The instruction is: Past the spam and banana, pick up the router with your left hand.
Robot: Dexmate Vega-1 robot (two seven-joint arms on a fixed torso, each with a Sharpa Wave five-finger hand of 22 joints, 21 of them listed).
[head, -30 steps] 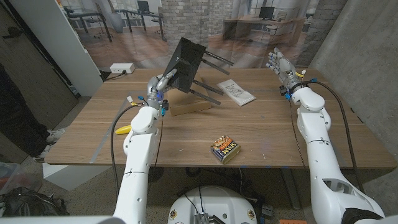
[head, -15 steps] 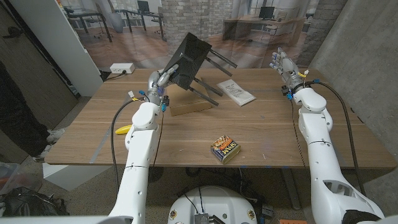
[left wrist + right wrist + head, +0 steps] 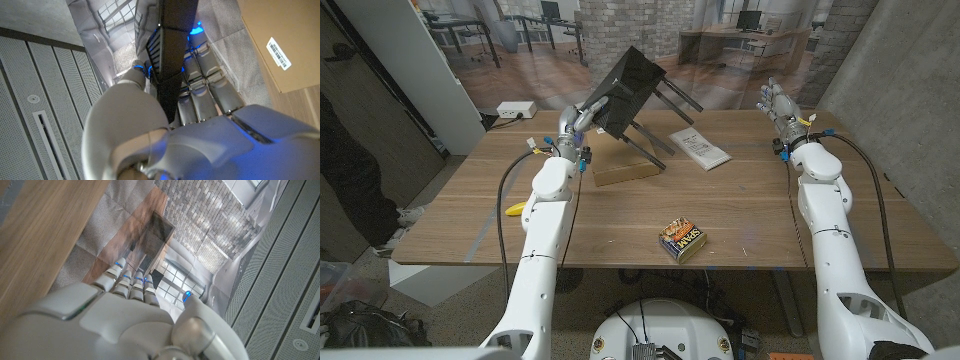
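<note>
Left hand raised, gripping; right hand spread.

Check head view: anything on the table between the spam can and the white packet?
Nothing. Bare wood separates the spam can from the white packet in the head view.

Even indoor light, soft shadows, blue glow and close-up blur in wrist views

I see the router above the table, a cardboard box beneath it, the spam nearest me, the banana at left.
</note>
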